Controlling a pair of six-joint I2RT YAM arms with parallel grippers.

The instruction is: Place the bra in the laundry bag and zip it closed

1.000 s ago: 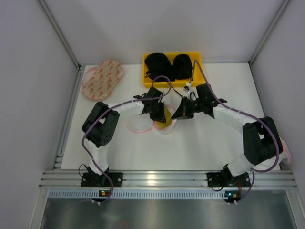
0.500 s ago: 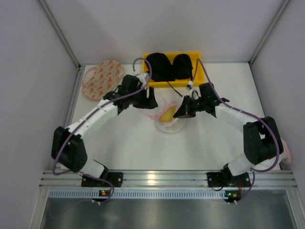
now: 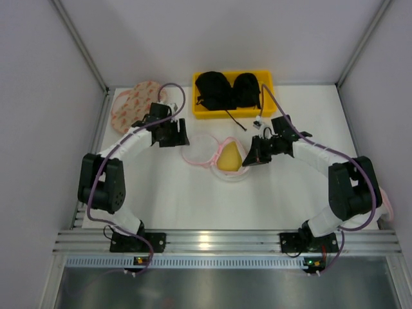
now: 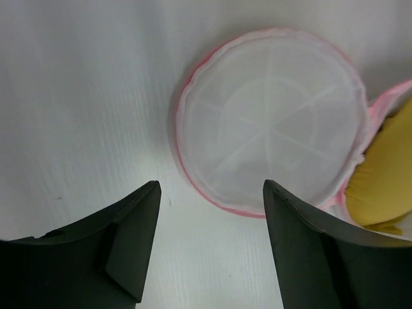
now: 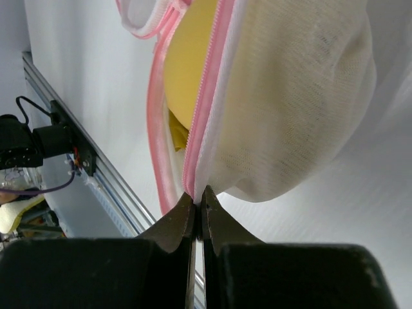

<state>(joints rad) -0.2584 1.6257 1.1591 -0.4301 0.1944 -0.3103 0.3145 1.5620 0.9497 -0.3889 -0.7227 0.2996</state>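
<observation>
The laundry bag (image 3: 201, 149) lies unzipped at the table's middle, its round mesh flap (image 4: 270, 119) spread flat to the left. The mustard-yellow bra (image 3: 230, 158) sits in the bag's other half, showing through the gap in the pink zip (image 5: 187, 71). My left gripper (image 3: 182, 136) hovers just left of the flap, open and empty, with only bare table between its fingers (image 4: 211, 188). My right gripper (image 3: 248, 158) is shut on the bag's pink zip rim (image 5: 198, 196) at the right side, holding that edge of the mesh (image 5: 296, 109) up.
A yellow bin (image 3: 267, 82) with black bras (image 3: 226, 90) stands at the back centre. A larger oval pinkish bag (image 3: 137, 105) with orange-red marks lies at the back left. Grey walls and metal rails enclose the table.
My left gripper opened and drew back to the left, away from the bag. The bra stays in the bag and the flap now lies flat. The right gripper keeps its hold.
</observation>
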